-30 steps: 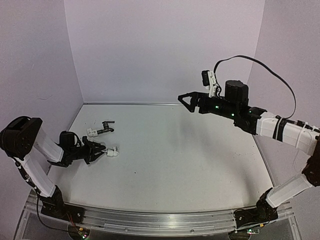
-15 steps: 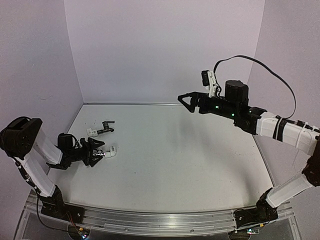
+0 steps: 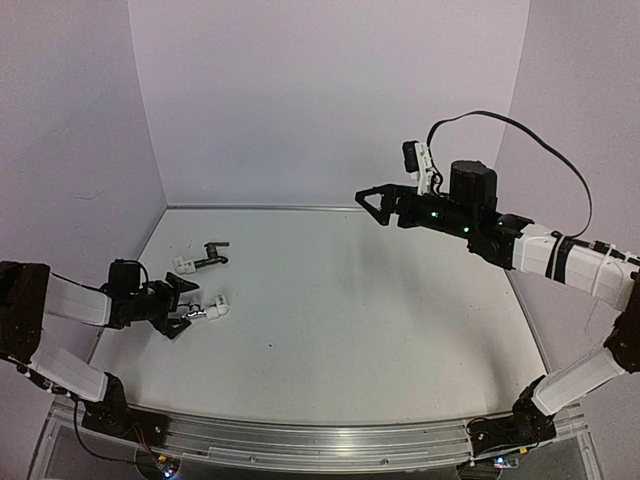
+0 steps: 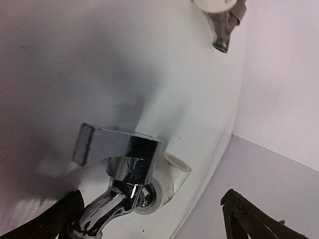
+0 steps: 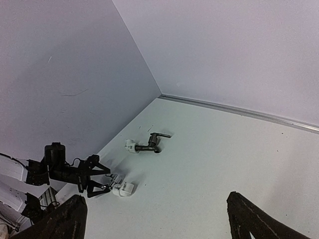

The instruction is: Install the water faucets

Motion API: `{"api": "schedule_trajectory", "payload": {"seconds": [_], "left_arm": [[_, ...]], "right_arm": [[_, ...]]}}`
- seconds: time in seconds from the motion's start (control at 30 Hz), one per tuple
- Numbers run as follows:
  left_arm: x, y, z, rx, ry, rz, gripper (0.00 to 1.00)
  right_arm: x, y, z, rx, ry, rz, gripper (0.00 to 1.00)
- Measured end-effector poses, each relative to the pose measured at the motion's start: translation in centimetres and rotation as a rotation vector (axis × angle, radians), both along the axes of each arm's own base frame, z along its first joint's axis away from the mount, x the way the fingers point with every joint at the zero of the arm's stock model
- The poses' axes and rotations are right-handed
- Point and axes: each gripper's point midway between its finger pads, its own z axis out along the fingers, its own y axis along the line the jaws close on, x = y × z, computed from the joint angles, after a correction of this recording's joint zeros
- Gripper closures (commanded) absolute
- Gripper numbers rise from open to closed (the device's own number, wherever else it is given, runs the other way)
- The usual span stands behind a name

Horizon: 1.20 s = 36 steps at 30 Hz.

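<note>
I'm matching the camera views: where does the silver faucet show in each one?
Top external: silver faucet lower left, at the left gripper.
Left wrist: lower centre, close up.
Right wrist: lower left, tiny.
Shared landmark: dark faucet, in all three views.

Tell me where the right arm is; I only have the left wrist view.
Observer: The right end effector hangs open and empty, raised above the table.
Operator: And the dark faucet? I see only part of it.
Observer: The dark faucet lies on the table, apart from the silver faucet and farther from the arms' bases.
</note>
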Motion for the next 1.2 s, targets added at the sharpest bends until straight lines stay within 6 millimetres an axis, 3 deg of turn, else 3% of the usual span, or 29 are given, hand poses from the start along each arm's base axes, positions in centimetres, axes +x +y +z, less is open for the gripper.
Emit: {"api": "schedule_trajectory", "payload": {"seconds": [0.23, 0.33, 0.43, 0.57, 0.67, 0.8, 0.93, 1.03, 1.2], "left_arm": [[-0.6, 3.5, 1.1, 0.210, 0.125, 0.114, 0.00], [-0.9, 5.1, 3.6, 0.307, 0.109, 0.143, 0.00], [0.3, 6.2, 9.5, 0.395, -0.032, 0.159, 0.00], [2.0, 6.7, 21.4, 0.496, -0.346, 0.154, 0.00], [2.0, 6.4, 29.5, 0.565, -0.562, 0.117, 0.00], [0.8, 5.4, 38.6, 0.642, -0.825, 0.058, 0.00], [-0.8, 4.3, 44.2, 0.691, -1.033, 0.014, 0.00], [-2.0, 3.6, 46.6, 0.715, -1.154, -0.009, 0.00], [-4.3, 3.3, 49.5, 0.761, -1.318, 0.012, 0.00]], "right_arm": [[-0.1, -0.3, -0.2, -0.010, 0.000, -0.014, 0.02], [-0.2, -1.3, -0.2, -0.039, -0.004, -0.051, 0.02], [-0.4, -2.9, 0.3, -0.079, -0.024, -0.117, 0.02], [-1.2, -6.7, 2.3, -0.150, -0.080, -0.255, 0.02], [-2.4, -9.9, 4.2, -0.201, -0.140, -0.356, 0.02], [-4.9, -14.2, 7.9, -0.207, -0.238, -0.475, 0.02], [-7.1, -17.4, 11.4, -0.174, -0.302, -0.567, 0.02], [-8.2, -19.0, 13.3, -0.152, -0.329, -0.616, 0.02], [-8.7, -20.5, 13.9, -0.159, -0.330, -0.667, 0.02]]}}
